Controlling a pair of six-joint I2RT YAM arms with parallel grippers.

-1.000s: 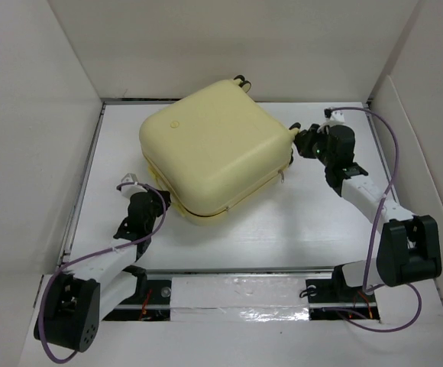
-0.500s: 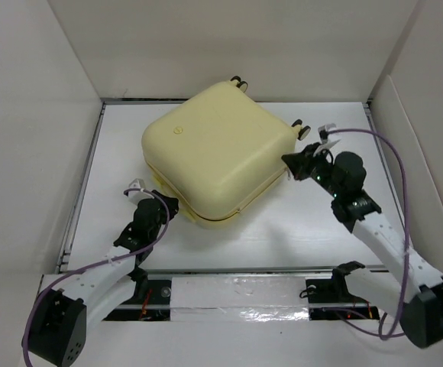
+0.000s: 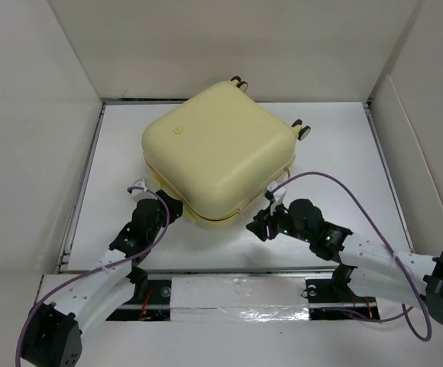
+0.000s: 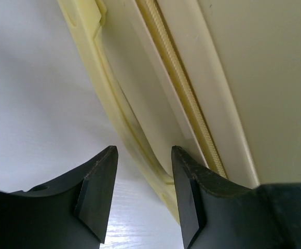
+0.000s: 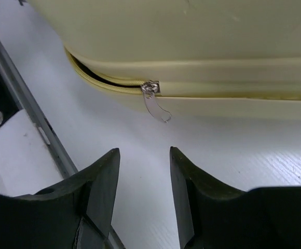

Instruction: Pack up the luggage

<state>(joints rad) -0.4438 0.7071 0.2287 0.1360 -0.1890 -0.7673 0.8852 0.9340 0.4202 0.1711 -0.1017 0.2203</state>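
The luggage [image 3: 218, 153] is a smooth, pale-yellow hard shell with rounded corners. I expect it to be stiff, slippery on its broad faces, and too bulky to grip whole, so I judge the seam is the place to work. The small clear zipper pull [image 5: 156, 108] dangles there, light and floppy, and needs a careful pinch.

The luggage lies flat mid-surface [image 3: 336, 160], wheels [image 3: 304, 131] at its far side, with a dark gap left of the slider. My right claw [image 3: 260, 226] is apart, near the pull but not touching it. My left claw [image 3: 169, 205] is apart too, with the side handle showing between its fingers.
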